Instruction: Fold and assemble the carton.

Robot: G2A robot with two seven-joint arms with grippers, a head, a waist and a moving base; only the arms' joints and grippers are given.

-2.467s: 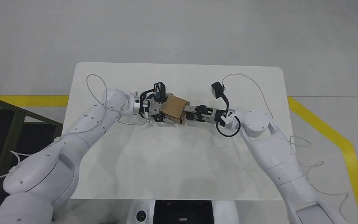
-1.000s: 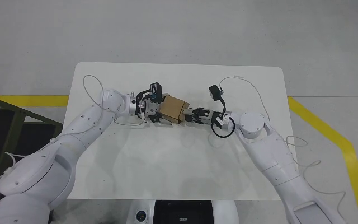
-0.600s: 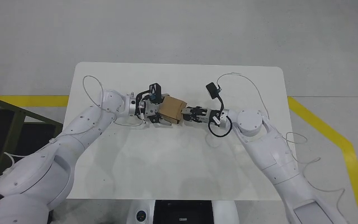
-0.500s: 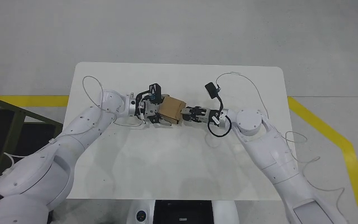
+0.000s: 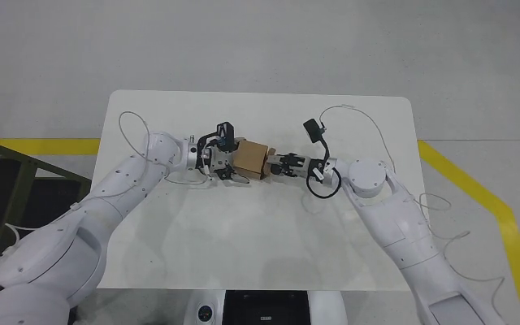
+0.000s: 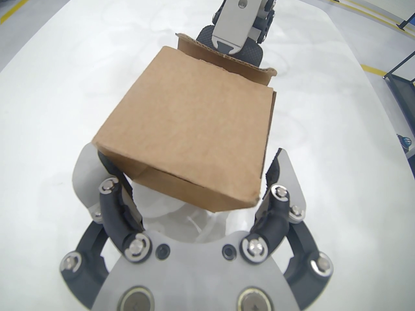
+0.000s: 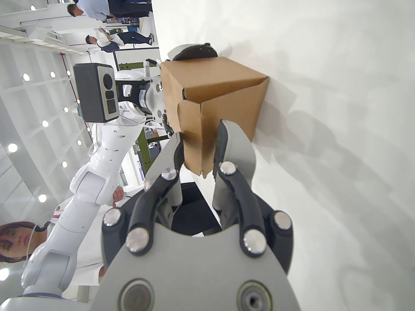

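Observation:
A brown carton is held up above the white table between my two grippers. It is folded into a box shape, with one end flap sticking out. My right gripper is partly open around that flap, and it also appears beyond the carton as the right gripper. My left gripper stands open at the opposite end. One of its fingers is tucked against a carton corner; the other finger stands just beside the other corner. The end facing the left gripper looks closed.
Thin white cables loop over the table behind each arm, one on the left and one on the right. Bare table surface lies in front of the carton. The far table edge is well behind it.
The right arm has drawn back slightly to the right, and the carton has shifted a little with it. The left gripper has stayed at the carton's other end.

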